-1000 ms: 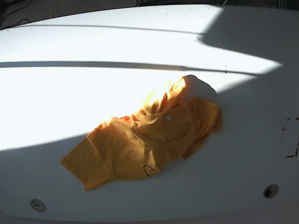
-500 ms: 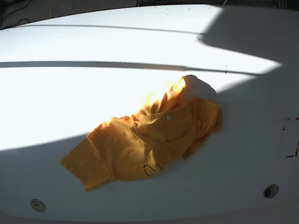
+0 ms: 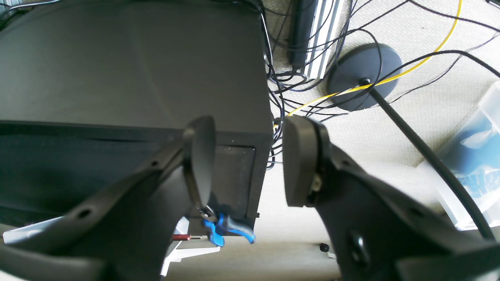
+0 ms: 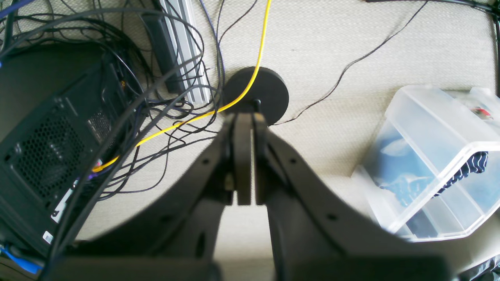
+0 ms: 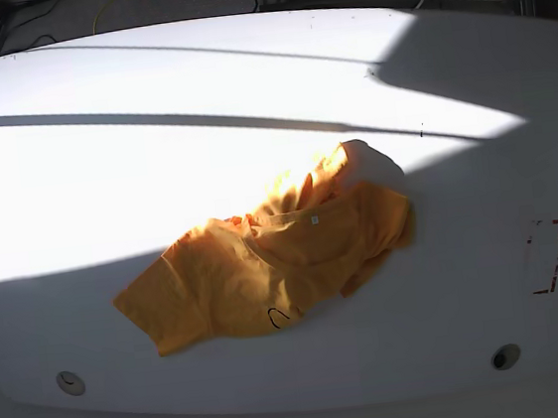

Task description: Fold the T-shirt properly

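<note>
I am seeing the T-shirt (image 5: 275,264) lying crumpled near the middle of the white bench (image 5: 105,167), half in sunlight. Neither arm is showing over it. The left gripper (image 3: 248,160) is hanging with jaws apart, holding nothing; the right gripper (image 4: 245,156) is pressing its jaws together, empty, above the floor cables (image 4: 156,117).

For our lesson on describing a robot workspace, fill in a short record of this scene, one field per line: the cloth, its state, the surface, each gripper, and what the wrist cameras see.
cloth: T-shirt, orange-yellow, small black line drawing near its front edge
state: crumpled and bunched, not folded, lying partly in sunlight
surface: white table
left gripper: jaws apart, nothing between them, not over the table
right gripper: jaws shut together, holding nothing
wrist views: floor with cables, a black computer case, a clear plastic bin
arms in base view: none visible
</note>
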You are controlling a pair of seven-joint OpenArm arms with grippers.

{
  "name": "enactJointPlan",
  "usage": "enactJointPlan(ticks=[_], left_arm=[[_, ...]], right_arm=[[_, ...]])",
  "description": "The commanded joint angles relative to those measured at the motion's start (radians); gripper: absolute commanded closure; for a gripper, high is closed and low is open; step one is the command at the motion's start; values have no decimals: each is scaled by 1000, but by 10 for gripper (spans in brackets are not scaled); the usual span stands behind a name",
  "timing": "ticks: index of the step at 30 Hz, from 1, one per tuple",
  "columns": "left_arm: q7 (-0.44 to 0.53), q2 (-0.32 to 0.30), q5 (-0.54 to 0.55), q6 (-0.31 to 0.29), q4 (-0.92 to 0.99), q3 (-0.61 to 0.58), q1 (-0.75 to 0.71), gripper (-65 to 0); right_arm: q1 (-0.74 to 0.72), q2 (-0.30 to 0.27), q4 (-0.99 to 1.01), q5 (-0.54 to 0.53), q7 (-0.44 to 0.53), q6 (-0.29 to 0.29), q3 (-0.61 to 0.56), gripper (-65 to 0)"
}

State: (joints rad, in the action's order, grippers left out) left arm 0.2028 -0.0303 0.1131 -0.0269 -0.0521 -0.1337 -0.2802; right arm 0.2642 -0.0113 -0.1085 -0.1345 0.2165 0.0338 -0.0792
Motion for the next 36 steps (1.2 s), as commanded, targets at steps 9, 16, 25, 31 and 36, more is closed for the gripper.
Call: enactJointPlan(ticks=[9, 16, 25, 31, 36], left_arm=[[11, 0, 0, -4, 0, 0, -17, -257], [21, -3, -5, -1, -5, 0, -17, -257], [22, -2, -4, 0, -12, 1, -21, -257], [20, -1, -9, -2, -15, -2, -22, -259], [20, -2, -9, -1, -19, -2, -20, -259]], right_arm=[[13, 0, 9, 6, 14, -1, 4, -1], [17, -6, 10, 7, 20, -2, 4, -1], [17, -5, 12, 7, 26, -3, 5, 0], [22, -3, 13, 8, 30, 0, 5, -2], [20, -5, 12, 8, 26, 0, 4, -3]])
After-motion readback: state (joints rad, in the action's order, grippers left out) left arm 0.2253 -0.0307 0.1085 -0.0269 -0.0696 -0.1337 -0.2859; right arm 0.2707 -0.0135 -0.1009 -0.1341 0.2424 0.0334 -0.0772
